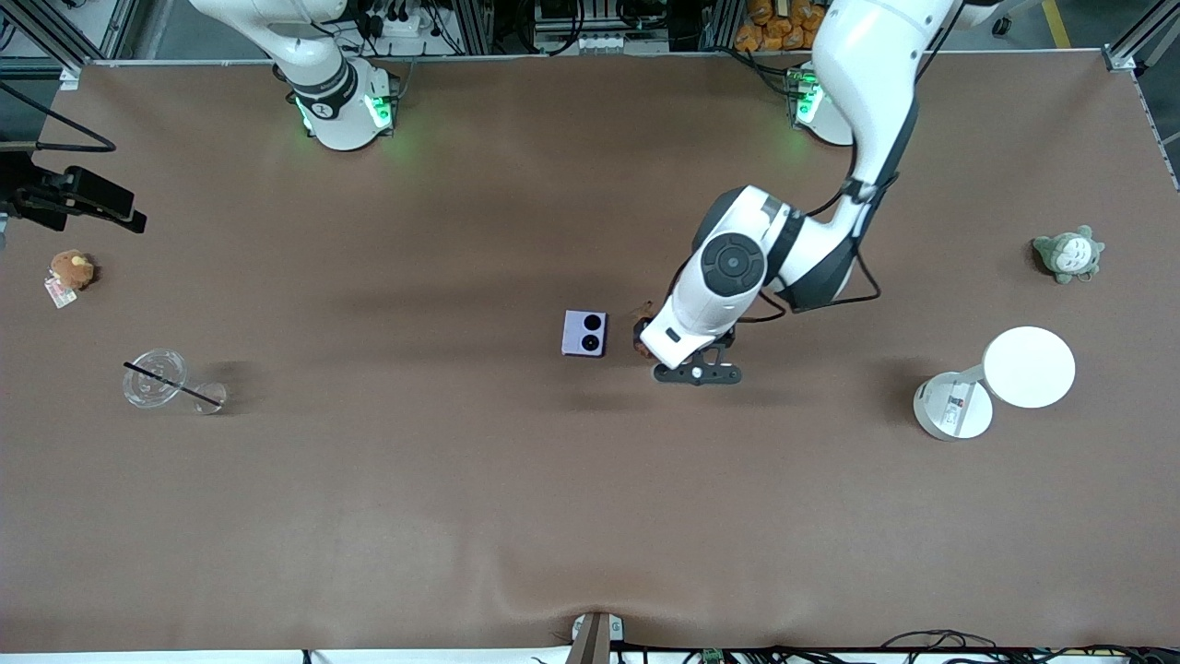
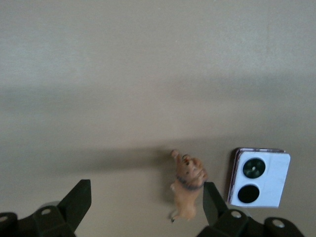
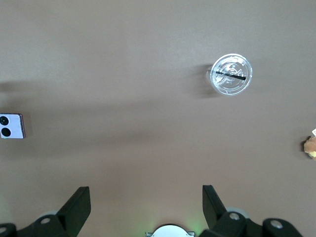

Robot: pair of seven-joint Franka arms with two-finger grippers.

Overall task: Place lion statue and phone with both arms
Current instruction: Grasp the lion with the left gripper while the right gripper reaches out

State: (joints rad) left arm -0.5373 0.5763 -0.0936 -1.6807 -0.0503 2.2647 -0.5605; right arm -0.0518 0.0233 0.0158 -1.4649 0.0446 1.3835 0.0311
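Observation:
The lion statue (image 1: 642,329), a tiny reddish-brown figurine, lies on the brown table mid-way along it, half hidden by the left hand. The lavender phone (image 1: 584,333) lies flat beside it, toward the right arm's end. My left gripper (image 1: 678,337) hangs low over the table by the lion. In the left wrist view it (image 2: 145,195) is open, and the lion (image 2: 187,186) lies just inside one finger (image 2: 213,200), with the phone (image 2: 259,177) outside that finger. My right gripper (image 3: 145,197) is open and empty, held high over its own base. It is at the left edge of the front view.
A clear lidded cup with a black straw (image 1: 157,378) and a round brown plush with a tag (image 1: 71,270) sit toward the right arm's end. A grey-green plush (image 1: 1067,254) and a white round-headed lamp (image 1: 996,380) sit toward the left arm's end.

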